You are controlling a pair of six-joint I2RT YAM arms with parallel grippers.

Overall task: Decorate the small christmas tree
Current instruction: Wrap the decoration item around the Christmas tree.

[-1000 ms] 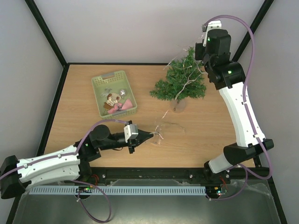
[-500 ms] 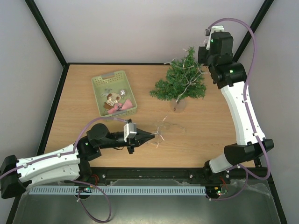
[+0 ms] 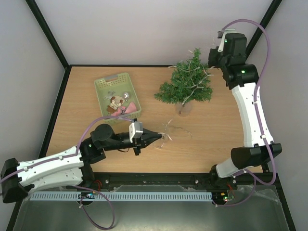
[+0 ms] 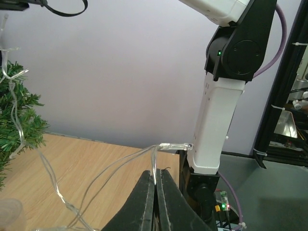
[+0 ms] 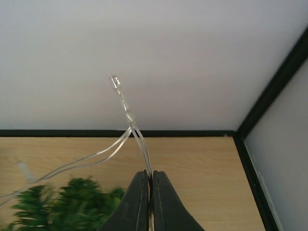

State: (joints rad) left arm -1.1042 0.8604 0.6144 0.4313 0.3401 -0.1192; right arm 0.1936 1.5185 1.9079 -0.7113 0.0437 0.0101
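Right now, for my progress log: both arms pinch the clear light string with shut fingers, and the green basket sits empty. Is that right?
Not quite: the top external view shows the green basket holding several small ornaments, not empty. The rest stands: the left gripper and the right gripper each pinch the clear light string with shut fingers.

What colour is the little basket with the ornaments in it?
The basket is pale green, seen best in the top external view.
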